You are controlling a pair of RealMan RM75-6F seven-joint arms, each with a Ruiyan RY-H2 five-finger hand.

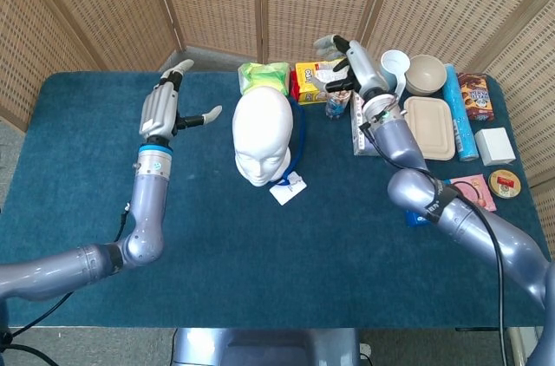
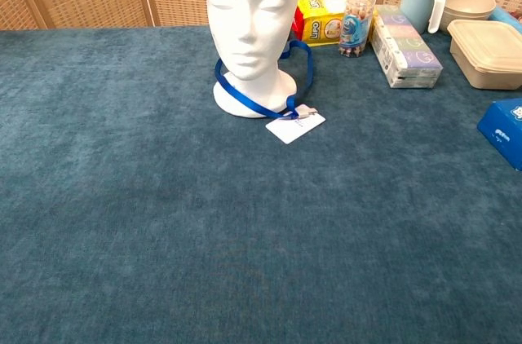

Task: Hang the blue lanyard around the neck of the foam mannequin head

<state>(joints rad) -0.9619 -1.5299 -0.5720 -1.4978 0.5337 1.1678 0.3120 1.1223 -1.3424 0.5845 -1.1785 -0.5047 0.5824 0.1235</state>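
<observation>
The white foam mannequin head (image 1: 263,136) (image 2: 249,14) stands upright on the blue cloth. The blue lanyard (image 2: 261,103) (image 1: 297,142) lies looped around its neck and base, slack on the table. Its white card (image 2: 294,124) (image 1: 288,190) lies flat in front of the base. My left hand (image 1: 166,107) hovers left of the head, fingers spread, holding nothing. Behind and to the right of the head my right hand (image 1: 347,61) is raised, its fingers apart and nothing in them. Neither hand shows in the chest view.
Behind the head sit a green packet (image 1: 264,76), a yellow box (image 2: 323,19) and a small cup of items (image 2: 356,24). To the right are a pastel box (image 2: 405,45), a mug (image 2: 422,0), a bowl (image 2: 469,2), a lidded container (image 2: 490,41) and snack packs (image 1: 473,190). Wicker screens stand behind.
</observation>
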